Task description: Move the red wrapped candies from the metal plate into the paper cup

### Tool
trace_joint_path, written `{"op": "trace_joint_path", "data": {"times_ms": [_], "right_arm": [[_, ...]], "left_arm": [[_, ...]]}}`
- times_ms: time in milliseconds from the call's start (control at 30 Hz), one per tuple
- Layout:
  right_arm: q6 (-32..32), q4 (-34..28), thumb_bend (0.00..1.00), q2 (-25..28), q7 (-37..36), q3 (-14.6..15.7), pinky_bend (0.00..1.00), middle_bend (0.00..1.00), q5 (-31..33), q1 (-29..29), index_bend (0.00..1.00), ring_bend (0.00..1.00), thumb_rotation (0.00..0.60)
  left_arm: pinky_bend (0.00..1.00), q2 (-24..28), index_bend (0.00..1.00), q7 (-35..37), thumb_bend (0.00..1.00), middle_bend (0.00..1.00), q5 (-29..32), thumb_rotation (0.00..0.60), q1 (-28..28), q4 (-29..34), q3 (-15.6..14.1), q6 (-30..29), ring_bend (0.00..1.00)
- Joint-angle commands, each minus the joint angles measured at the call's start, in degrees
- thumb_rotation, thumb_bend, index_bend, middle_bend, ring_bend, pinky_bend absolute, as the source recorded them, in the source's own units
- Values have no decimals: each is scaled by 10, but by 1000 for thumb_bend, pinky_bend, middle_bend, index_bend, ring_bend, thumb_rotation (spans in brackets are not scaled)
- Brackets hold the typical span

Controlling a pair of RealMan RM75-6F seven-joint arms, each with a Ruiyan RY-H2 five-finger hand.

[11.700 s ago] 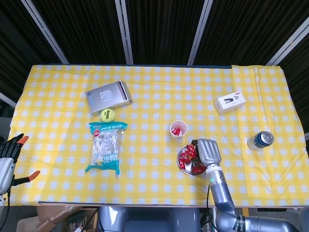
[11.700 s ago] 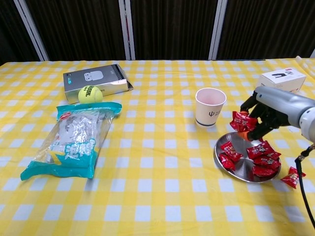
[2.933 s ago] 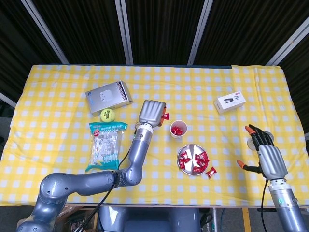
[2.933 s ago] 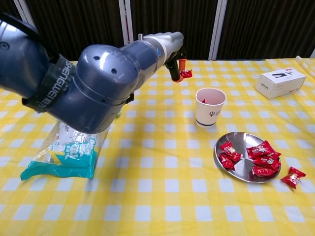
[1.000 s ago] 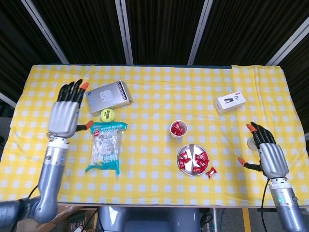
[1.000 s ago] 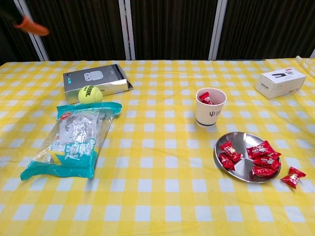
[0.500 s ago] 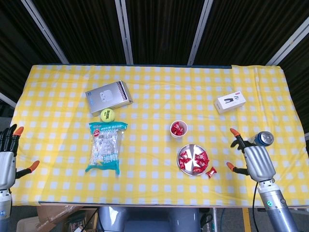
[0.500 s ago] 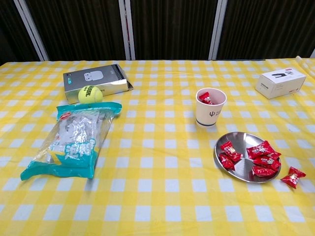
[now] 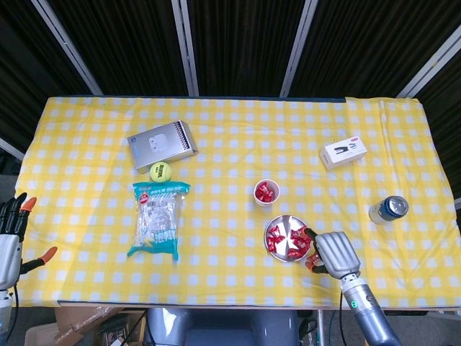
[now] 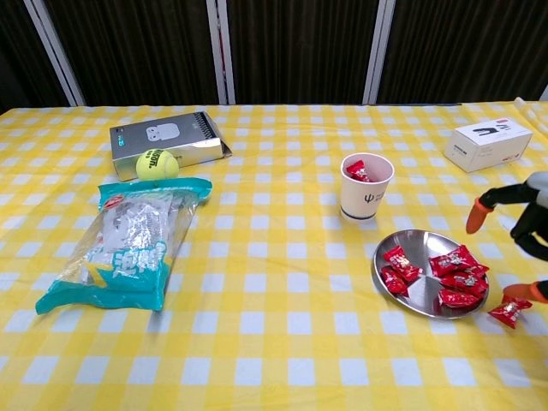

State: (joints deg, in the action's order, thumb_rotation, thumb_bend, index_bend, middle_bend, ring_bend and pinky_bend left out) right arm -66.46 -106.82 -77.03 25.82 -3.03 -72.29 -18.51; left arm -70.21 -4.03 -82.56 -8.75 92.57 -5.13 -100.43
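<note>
Candies (image 10: 445,274) – stray one (image 10: 508,312) beside plate (image 10: 417,295)

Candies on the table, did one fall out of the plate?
Yes. One red candy lies on the tablecloth just beside the metal plate, on its right side, apart from the others. The right hand hovers open above it. The paper cup stands upright with candy inside.

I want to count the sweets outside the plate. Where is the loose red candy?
In the chest view the loose red candy lies on the cloth just right of the metal plate, under the right hand.
</note>
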Motion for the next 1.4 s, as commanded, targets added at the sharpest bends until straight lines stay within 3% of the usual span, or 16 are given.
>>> {"op": "trace_joint_path", "data": {"times_ms": [33, 367, 733, 1400], "right_arm": [[6, 21, 247, -32, 28, 1, 914, 850, 31, -7, 385, 866, 600], [-4, 67, 247, -65, 37, 3, 915, 850, 62, -4, 422, 866, 600], [-30, 67, 247, -66, 42, 8, 915, 850, 55, 4, 481, 866, 600], [-14, 99, 247, -76, 49, 13, 915, 850, 82, 1, 484, 866, 600]], "left_arm": [[0, 1, 0, 6, 76, 0, -4, 600, 4, -4, 3, 9, 0], [0, 7, 0, 12, 75, 0, -14, 600, 15, -3, 16, 23, 0], [0, 10, 0, 14, 76, 0, -21, 600, 24, 6, 31, 37, 0], [0, 12, 0, 17, 76, 0, -28, 600, 38, 4, 50, 55, 0]]}}
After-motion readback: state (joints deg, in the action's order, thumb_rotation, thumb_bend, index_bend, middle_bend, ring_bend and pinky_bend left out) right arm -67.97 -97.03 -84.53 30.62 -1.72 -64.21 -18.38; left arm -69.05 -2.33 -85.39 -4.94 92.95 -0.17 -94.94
